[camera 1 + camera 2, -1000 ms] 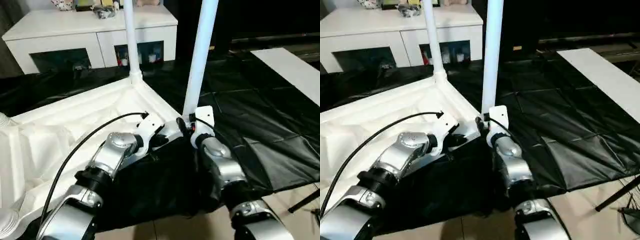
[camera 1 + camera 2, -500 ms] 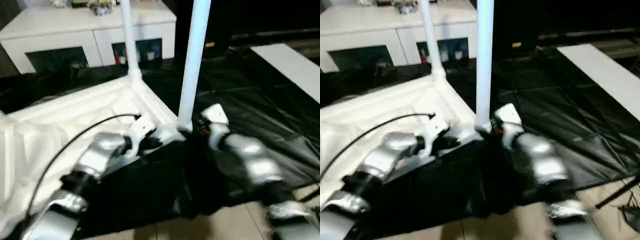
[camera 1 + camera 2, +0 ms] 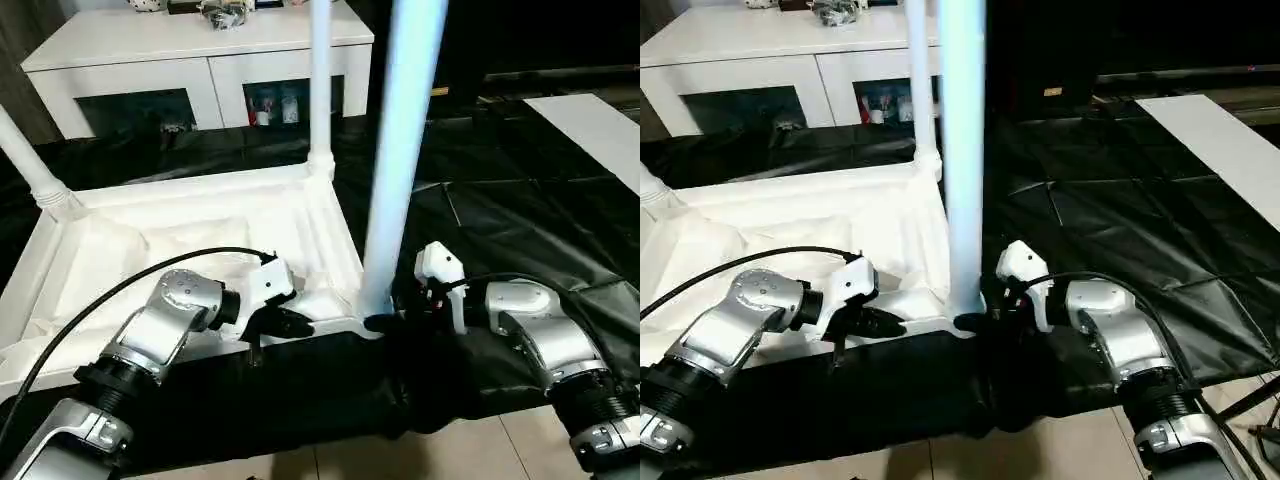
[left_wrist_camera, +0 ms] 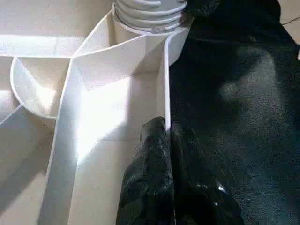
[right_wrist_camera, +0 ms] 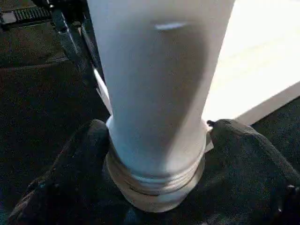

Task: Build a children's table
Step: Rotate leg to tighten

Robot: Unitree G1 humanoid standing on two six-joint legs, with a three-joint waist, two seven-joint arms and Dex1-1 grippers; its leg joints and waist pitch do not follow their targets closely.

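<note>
The white tabletop lies underside up on the black sheet. Three white legs stand in its corner sockets: a far one, one at the left and a thick near one. My left gripper is shut on the tabletop's near rim, its fingers pinching the thin edge just beside the near leg's socket. My right gripper reaches in from the right. It is shut on the near leg's ribbed base, with a finger on each side.
A white cabinet with dark glass doors stands behind the tabletop. A flat white board lies at the far right on the black floor sheet. Bare tiles show near my arms, and a thin black rod crosses them at the right.
The camera has shifted. My right forearm has swung from below the near leg out to its right, still gripping the base. My left gripper stays on the rim.
</note>
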